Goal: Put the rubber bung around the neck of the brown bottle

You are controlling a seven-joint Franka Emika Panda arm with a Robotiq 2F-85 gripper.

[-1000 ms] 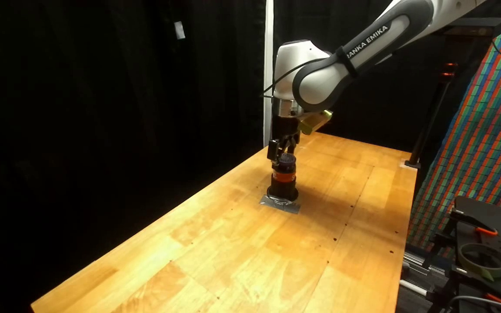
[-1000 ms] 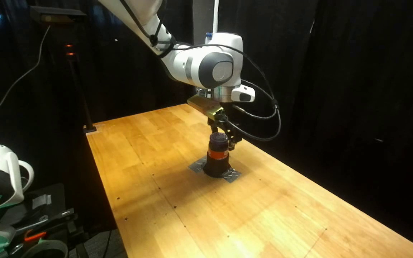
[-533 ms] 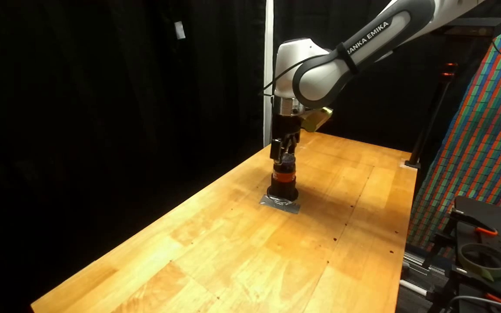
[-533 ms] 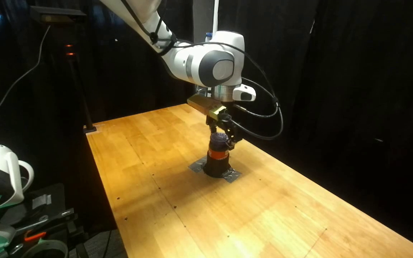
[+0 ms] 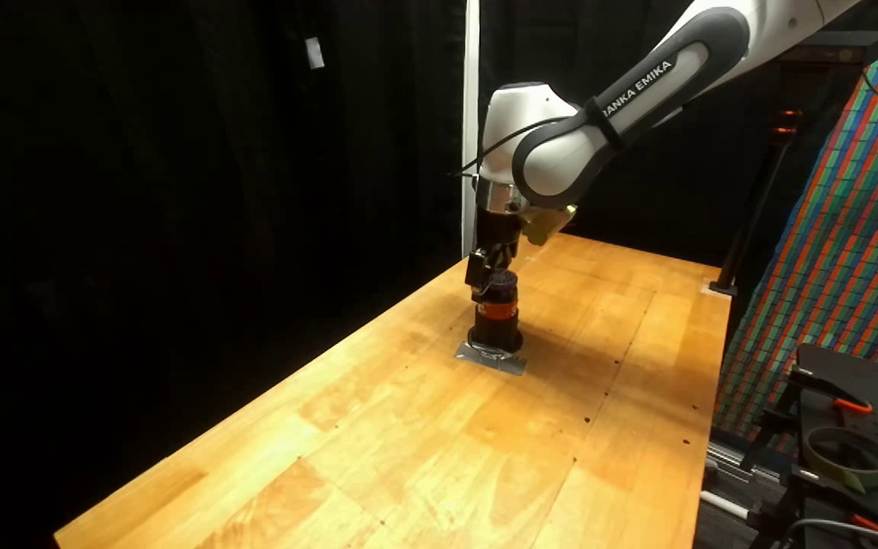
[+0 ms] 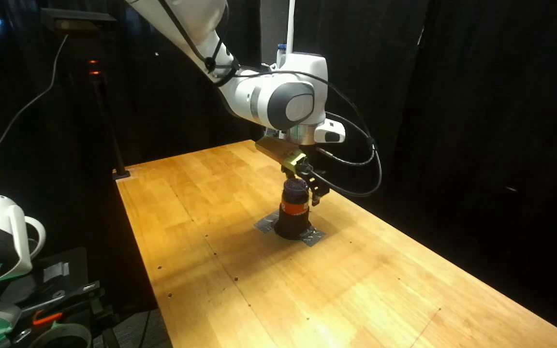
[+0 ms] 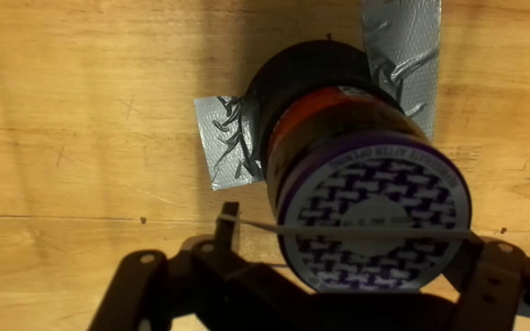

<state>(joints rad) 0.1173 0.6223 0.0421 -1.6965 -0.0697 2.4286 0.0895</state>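
Gripper (image 7: 348, 234): holding its fingers (image 7: 226, 230) wide apart.
Rubber band (image 7: 361, 233): stretching between them, crossing over the lid (image 7: 375, 207).
Brown bottle (image 6: 295, 199): likely needing centring between the fingers before lowering.

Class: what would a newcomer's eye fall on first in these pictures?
Probably the purple-and-white lid of the brown bottle in the wrist view, behind a pale band stretched between the fingers. Then the white arm, bent down over the wooden table in both exterior views. An exterior view shows a bright chequered sheet at right.
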